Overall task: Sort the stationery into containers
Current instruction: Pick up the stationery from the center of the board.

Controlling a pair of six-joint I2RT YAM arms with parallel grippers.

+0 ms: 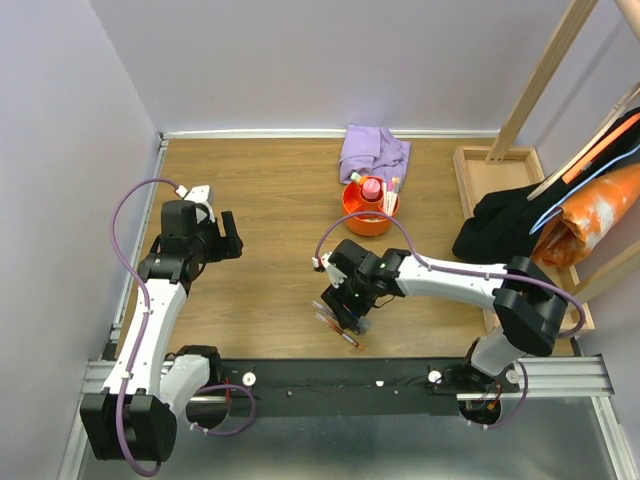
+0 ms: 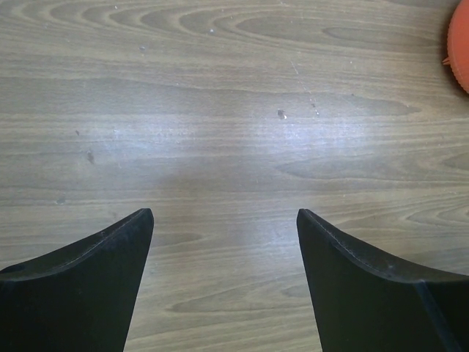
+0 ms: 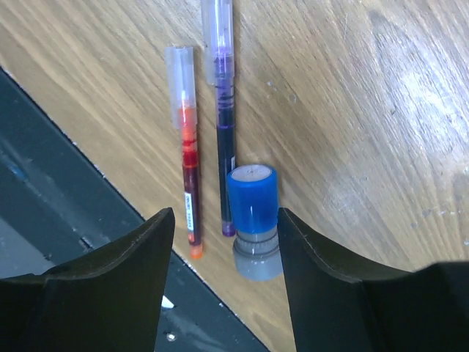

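My right gripper (image 3: 226, 220) is open, low over the table's near edge (image 1: 350, 310). Between its fingers lies a small stick with a blue cap and grey base (image 3: 253, 220), close to the right finger and apart from the left. Beside it lie a red pen (image 3: 188, 183) and a purple pen (image 3: 223, 117), both with clear caps; they also show in the top view (image 1: 335, 330). The round orange cup (image 1: 370, 208) stands at the back centre with several items upright in it, and its edge shows in the left wrist view (image 2: 460, 44). My left gripper (image 1: 228, 236) is open and empty over bare wood (image 2: 224, 214).
A lilac cloth (image 1: 373, 150) lies behind the cup. A shallow wooden tray (image 1: 470, 170) at the right holds dark and orange fabric (image 1: 540, 225). Wooden slats lean at the back right. A black rail (image 1: 350, 385) runs along the near edge.
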